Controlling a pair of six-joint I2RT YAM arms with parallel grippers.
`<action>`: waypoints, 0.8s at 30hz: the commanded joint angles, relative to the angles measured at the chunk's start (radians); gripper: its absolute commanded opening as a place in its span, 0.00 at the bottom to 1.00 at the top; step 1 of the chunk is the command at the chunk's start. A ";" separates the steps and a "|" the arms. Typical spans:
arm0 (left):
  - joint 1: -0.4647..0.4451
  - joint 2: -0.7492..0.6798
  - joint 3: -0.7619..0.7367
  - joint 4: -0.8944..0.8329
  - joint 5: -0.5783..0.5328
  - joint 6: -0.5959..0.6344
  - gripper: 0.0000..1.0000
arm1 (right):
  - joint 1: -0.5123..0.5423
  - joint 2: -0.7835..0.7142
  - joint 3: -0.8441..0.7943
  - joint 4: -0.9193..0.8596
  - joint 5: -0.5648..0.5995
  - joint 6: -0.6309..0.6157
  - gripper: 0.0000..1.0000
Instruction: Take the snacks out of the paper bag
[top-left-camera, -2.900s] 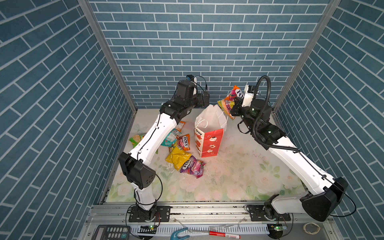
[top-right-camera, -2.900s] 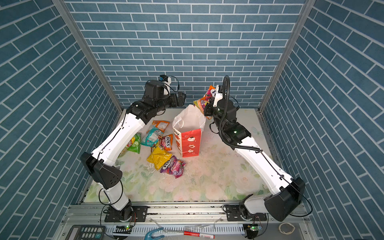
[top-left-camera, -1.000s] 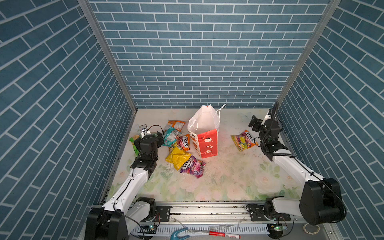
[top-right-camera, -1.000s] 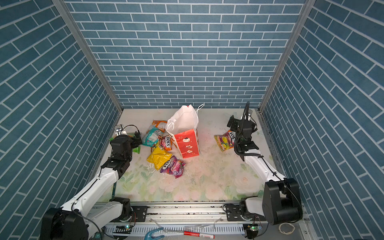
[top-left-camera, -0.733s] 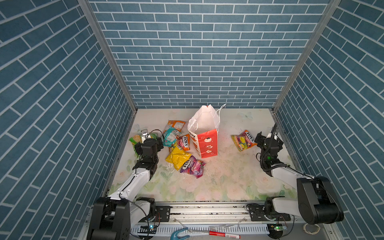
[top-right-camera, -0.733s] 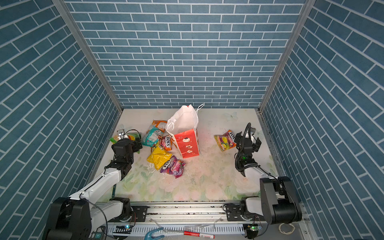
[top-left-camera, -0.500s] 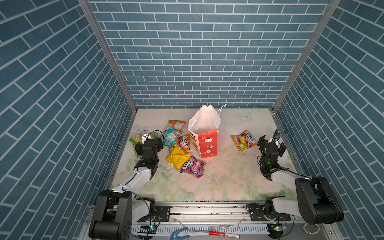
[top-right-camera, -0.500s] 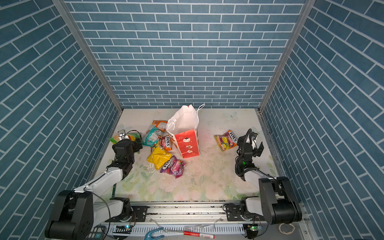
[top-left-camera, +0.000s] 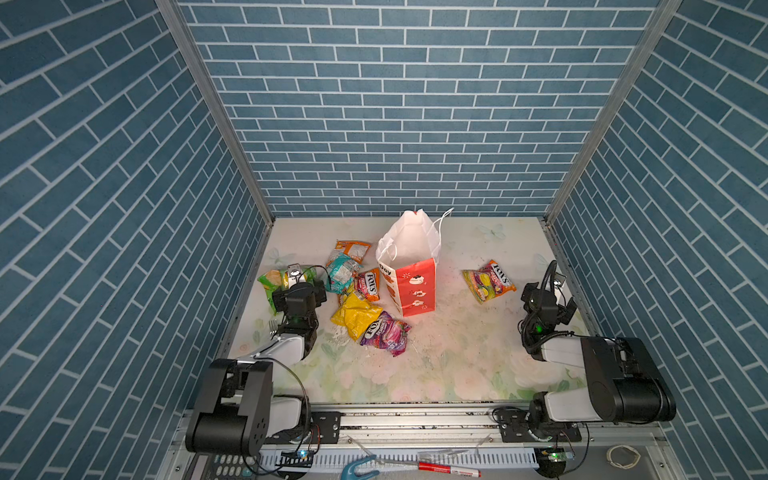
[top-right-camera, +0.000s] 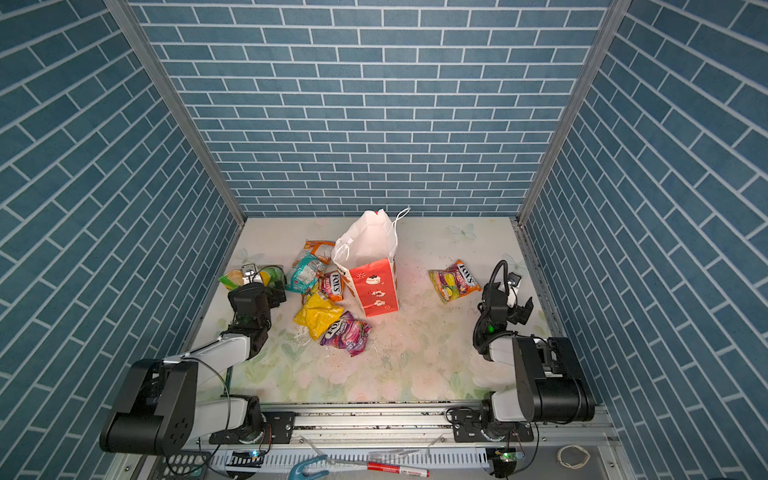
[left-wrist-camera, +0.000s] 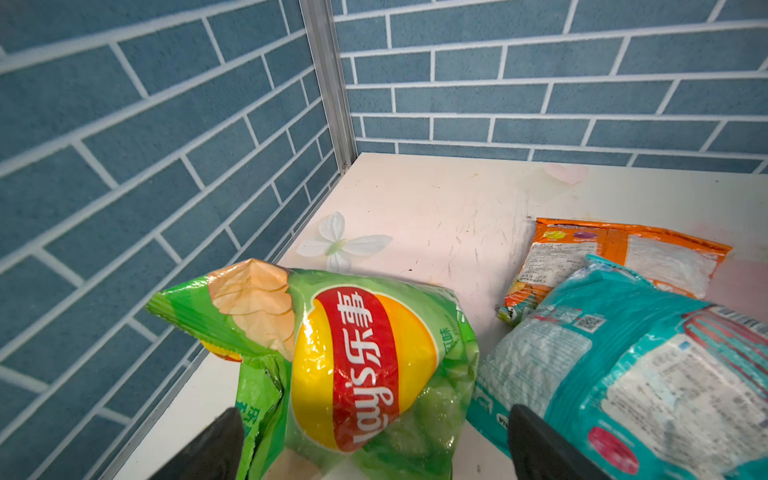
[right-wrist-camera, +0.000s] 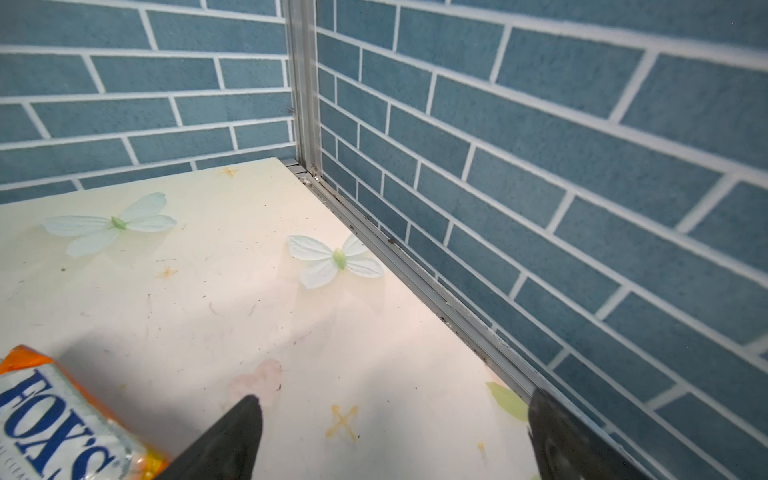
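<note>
We see the paper bag (top-left-camera: 409, 266) standing upright on the floral desk (top-left-camera: 457, 365), with its top open, so we can see its white inner wall. Seven snacks lie outside it.

In both top views six lie left of the paper bag:
- The orange FOX'S bag (top-left-camera: 368, 284) is just beside it.
- The yellow packet (top-left-camera: 355, 314) and the purple FOX'S bag (top-left-camera: 384, 332) are near its front left corner.
- The teal-white packet (left-wrist-camera: 623, 374) and the orange-white packet (left-wrist-camera: 615, 257) are further left.
- The green Lay's bag (left-wrist-camera: 365, 365) is farthest left.

The yellow-green FOX'S bag (top-left-camera: 488, 280) lies alone, right of the paper bag.

The left end effector (left-wrist-camera: 376, 449) is spread wide, with the Lay's bag between its fingers; we cannot tell whether they touch it. The right end effector (right-wrist-camera: 392, 419) is spread wide and empty. It sits low over bare desk, further right of the paper bag than the yellow-green bag.
</note>
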 joint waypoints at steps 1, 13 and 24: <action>0.007 0.031 -0.025 0.159 0.009 0.046 1.00 | -0.031 -0.013 0.004 -0.018 -0.027 0.071 0.99; 0.009 0.142 0.057 0.095 -0.031 0.027 1.00 | -0.068 -0.014 0.006 -0.026 -0.135 0.074 0.99; 0.006 0.179 0.130 -0.001 0.012 0.052 1.00 | -0.068 0.073 0.087 -0.067 -0.442 -0.061 0.99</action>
